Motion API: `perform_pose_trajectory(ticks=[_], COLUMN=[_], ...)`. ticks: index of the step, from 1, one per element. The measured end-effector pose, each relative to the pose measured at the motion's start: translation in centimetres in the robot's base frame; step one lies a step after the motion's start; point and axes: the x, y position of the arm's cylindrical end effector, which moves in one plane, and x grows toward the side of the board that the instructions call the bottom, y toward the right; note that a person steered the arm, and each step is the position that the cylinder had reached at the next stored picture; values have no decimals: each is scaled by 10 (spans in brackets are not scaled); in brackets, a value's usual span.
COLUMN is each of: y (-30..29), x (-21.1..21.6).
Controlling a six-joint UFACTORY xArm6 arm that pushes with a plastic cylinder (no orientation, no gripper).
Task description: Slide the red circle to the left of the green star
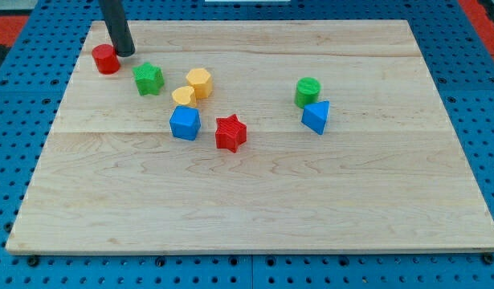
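I am running an arm that carries no fingers at all, so nothing is opening, closing or holding: it is ending in a plain dark rod, and my tip is resting on the wooden counter near its far left corner. The red circle is sitting just beside my tip on the view's left, so close that I cannot tell whether the two are touching. The green star is lying a little to the view's right of my tip and slightly lower, apart from it, which is putting my tip between the red circle and the green star. The red circle is already standing to the view's left of the green star, though a bit higher in the view. Further right of my tip and lower, a yellow hexagon-like block and a flatter yellow block, whose shape I cannot make out, are touching each other. Just below them a blue cube is sitting near a red star. Well away from my tip on the view's right, a green cylinder is standing just above a blue block with slanted faces, the two nearly touching.
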Motion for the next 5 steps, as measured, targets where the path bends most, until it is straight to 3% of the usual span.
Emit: perform_pose_trajectory(ticks=[1, 2, 3, 5], y=[-28, -62, -39, -2], x=[-32, -4, 22, 5])
